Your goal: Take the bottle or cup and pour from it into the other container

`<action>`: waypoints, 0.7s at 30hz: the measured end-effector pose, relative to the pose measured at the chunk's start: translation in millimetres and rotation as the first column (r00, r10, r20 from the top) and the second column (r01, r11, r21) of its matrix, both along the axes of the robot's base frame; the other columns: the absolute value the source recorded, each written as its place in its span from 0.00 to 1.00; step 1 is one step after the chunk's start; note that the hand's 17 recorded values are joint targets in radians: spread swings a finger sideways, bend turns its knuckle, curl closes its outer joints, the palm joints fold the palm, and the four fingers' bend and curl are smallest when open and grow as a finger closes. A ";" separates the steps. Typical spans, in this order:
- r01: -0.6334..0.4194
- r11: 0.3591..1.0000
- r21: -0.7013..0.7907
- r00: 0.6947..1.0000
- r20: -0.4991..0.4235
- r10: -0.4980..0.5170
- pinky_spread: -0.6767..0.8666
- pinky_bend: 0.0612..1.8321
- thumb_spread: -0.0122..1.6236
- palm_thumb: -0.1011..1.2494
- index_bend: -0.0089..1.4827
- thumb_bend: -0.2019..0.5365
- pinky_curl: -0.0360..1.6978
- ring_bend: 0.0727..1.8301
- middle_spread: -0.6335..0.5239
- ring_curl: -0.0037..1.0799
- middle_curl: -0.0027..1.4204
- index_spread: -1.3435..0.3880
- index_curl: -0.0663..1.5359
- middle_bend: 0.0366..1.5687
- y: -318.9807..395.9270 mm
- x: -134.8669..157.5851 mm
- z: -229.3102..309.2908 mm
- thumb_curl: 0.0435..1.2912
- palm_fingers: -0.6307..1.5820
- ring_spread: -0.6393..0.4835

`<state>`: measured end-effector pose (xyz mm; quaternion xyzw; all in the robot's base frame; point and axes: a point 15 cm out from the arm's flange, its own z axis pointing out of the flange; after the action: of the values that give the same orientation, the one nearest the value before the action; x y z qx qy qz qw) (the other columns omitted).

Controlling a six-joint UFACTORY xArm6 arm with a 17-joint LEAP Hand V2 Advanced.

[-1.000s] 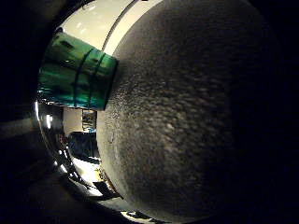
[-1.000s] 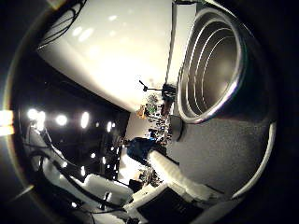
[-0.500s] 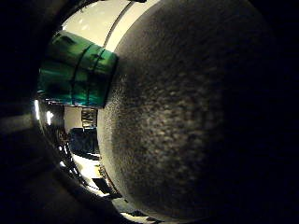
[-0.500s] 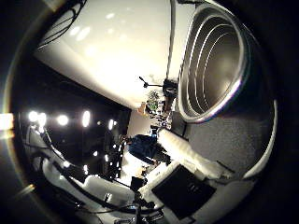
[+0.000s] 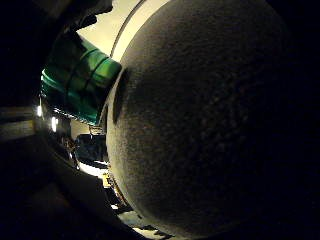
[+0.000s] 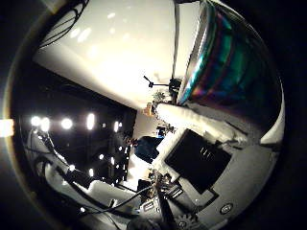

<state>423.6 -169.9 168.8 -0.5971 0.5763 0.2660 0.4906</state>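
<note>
A rough, grainy grey surface [image 5: 210, 125] fills most of what the little-finger side of my palm sees, so it lies very close to my palm. I cannot tell whether it is a mat on the counter or the side of some thing.

A green cup [image 5: 80, 82] lies against the edge of that surface, at about ten o'clock from its middle. The cup is banded with darker rings and tilted, with its side turned towards me. Where cup and grey surface meet, a dark shadow runs along the join. Past the cup at about twelve o'clock is a pale wall [image 5: 107, 30].

From the thumb side, a shiny metal cup [image 6: 230, 62] stands large and near. Its wall shows ribbed bands with teal and purple sheen, and it is seen from the side, so its mouth does not show. I cannot tell whether this is the same vessel as the green cup or the other container.

White and black parts of my hand [image 6: 225, 182] lie at about six o'clock from this cup. One long white part reaches up just beside its lower edge, though I cannot make out whether they touch. I also cannot tell whether my hand is open, closed or gripping the cup.

At about nine o'clock from the metal cup a wide pale wall [image 6: 115, 52] spreads. Beyond it the room is dark, with a row of small bright lamps [image 6: 67, 123].
</note>
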 end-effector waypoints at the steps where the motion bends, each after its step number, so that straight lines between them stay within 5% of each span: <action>1: -0.003 1.000 0.003 1.000 0.000 0.003 0.12 0.59 0.59 0.69 0.19 0.25 0.29 0.61 0.31 0.49 0.48 0.55 0.28 0.54 1.0 -0.3 1.0 0.28 0.71 0.33; 21: -0.007 0.999 0.043 1.000 0.015 0.006 0.26 0.72 0.53 0.79 0.46 0.25 0.57 0.80 0.26 0.70 0.74 0.46 0.68 0.71 7.7 1.4 17.5 0.40 0.63 0.33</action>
<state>425.0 -162.2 186.3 -0.5902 0.5650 0.2754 0.5065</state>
